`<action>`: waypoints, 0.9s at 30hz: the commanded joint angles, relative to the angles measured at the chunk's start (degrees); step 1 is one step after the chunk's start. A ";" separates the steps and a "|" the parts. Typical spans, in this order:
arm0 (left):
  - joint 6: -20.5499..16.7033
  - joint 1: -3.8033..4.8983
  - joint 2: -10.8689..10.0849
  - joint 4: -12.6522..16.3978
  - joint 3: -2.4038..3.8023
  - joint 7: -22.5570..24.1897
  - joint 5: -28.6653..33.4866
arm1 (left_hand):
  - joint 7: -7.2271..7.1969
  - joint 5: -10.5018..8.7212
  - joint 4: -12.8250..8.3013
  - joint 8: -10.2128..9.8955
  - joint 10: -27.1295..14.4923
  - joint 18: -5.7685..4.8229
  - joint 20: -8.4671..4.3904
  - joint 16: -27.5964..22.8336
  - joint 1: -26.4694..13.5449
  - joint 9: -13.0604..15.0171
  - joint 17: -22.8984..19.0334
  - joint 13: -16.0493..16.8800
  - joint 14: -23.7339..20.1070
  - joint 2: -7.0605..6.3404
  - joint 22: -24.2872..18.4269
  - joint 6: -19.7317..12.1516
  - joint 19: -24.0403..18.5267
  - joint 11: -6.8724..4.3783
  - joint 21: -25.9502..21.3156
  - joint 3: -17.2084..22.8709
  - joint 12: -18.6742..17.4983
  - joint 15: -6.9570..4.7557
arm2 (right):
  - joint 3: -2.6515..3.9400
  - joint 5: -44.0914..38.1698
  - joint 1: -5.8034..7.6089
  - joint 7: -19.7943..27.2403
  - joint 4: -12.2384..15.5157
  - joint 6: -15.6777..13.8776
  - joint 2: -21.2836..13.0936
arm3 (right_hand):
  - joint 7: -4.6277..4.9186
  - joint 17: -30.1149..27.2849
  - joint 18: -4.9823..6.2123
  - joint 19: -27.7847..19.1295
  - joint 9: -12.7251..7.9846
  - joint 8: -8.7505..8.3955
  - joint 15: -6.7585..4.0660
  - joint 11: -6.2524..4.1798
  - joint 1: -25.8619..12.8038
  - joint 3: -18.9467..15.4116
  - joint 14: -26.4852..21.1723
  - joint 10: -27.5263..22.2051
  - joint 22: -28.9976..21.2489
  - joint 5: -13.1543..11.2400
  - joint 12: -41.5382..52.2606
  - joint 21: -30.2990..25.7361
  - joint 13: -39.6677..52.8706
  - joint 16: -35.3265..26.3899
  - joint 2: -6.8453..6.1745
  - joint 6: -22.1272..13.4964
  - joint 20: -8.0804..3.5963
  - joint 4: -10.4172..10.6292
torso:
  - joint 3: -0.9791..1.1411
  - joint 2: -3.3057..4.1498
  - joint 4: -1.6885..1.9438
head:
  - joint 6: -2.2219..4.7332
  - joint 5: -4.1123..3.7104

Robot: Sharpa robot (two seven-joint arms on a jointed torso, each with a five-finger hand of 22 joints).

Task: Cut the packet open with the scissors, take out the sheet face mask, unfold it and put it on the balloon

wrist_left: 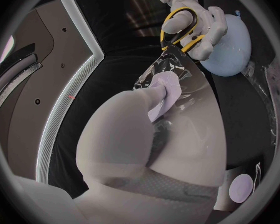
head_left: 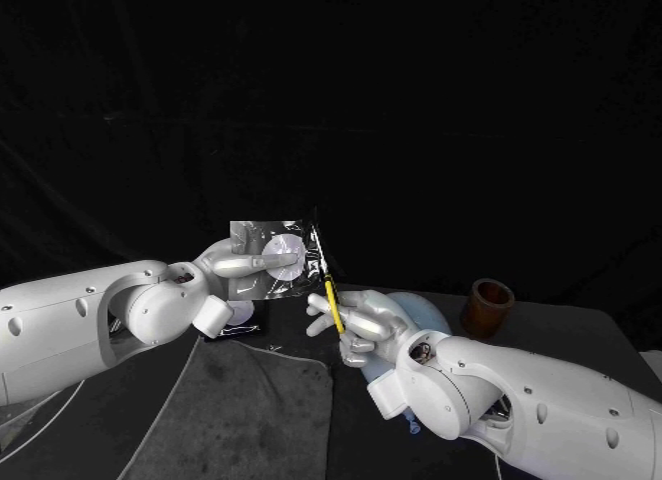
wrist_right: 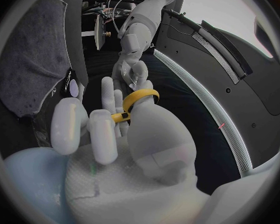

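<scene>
The robot's left hand (head_left: 249, 266) holds a clear, crinkled film packet (head_left: 291, 262) upright above the black table (head_left: 562, 330). Its fingers (wrist_left: 167, 90) are pressed narrowly against the glossy front, and a pale round patch shows through the plastic.

At 4 o'clock from the packet, the right hand (head_left: 367, 328) grips yellow-handled scissors (head_left: 333, 306). Its smooth silver fingers (wrist_right: 105, 134) are curled close around the loops. The dark blades run up along the packet's 3 o'clock edge and touch it. How far the blades are parted cannot be told.

A pale blue, rounded balloon (head_left: 422, 308) sits just behind the right hand, at its 2 o'clock. A short brown cylinder (head_left: 488, 306) stands beside the balloon at 3 o'clock.

A grey, nubbly cloth (head_left: 245, 410) lies flat on the table at 6 o'clock, below both hands.
</scene>
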 commanded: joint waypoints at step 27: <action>0.63 -0.05 0.21 -0.18 -0.07 0.19 -0.83 | 0.21 0.18 -0.44 0.44 0.53 0.91 -0.14 -0.24 -0.07 1.05 0.14 -0.02 0.11 0.62 -0.03 0.08 0.31 -0.01 0.44 0.15 -0.13 -0.31 | 0.15 -0.55 0.22 1.23 0.17 -2.29 0.53 | 4.27 -1.97 1.40 -3.06 -0.37 -3.87 3.64 3.79 -2.18 -0.89 -1.36 -7.84 2.66 -0.21 -5.37 -3.73 -5.93 -0.05 -1.14 -7.05 3.92 0.99 | -0.01 0.00 0.02 | 0.42 -0.34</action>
